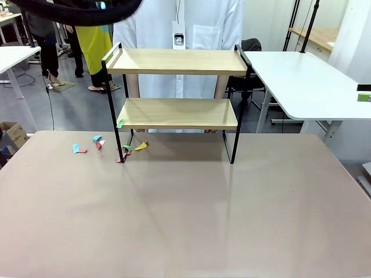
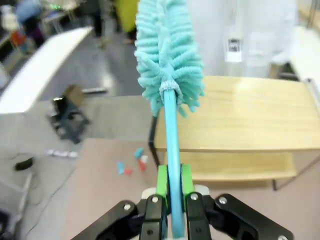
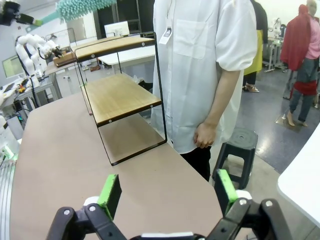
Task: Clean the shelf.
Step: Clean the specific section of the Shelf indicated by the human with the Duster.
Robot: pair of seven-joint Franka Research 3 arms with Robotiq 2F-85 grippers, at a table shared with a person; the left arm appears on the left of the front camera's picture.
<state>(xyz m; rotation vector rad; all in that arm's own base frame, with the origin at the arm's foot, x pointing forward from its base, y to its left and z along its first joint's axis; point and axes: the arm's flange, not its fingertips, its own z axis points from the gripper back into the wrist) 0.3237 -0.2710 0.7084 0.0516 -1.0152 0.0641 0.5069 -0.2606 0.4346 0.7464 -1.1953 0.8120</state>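
Note:
The shelf (image 1: 177, 61) stands at the table's far middle, both light boards bare apart from a green paper scrap (image 1: 120, 123) at the lower board's left edge. My left gripper (image 2: 170, 202) is shut on the handle of a teal fluffy duster (image 2: 170, 55), held up in the air above and to the left of the shelf (image 2: 240, 115). From the right wrist view the duster (image 3: 82, 7) shows high over the shelf (image 3: 120, 95). My right gripper (image 3: 167, 195) is open and holds nothing, well up over the table's right side.
Several coloured paper scraps (image 1: 98, 142) lie on the table left of the shelf's front leg. A person in a white coat (image 1: 185, 29) stands right behind the shelf. A black stool (image 3: 240, 145) stands beside the person. White tables (image 1: 307, 81) flank the area.

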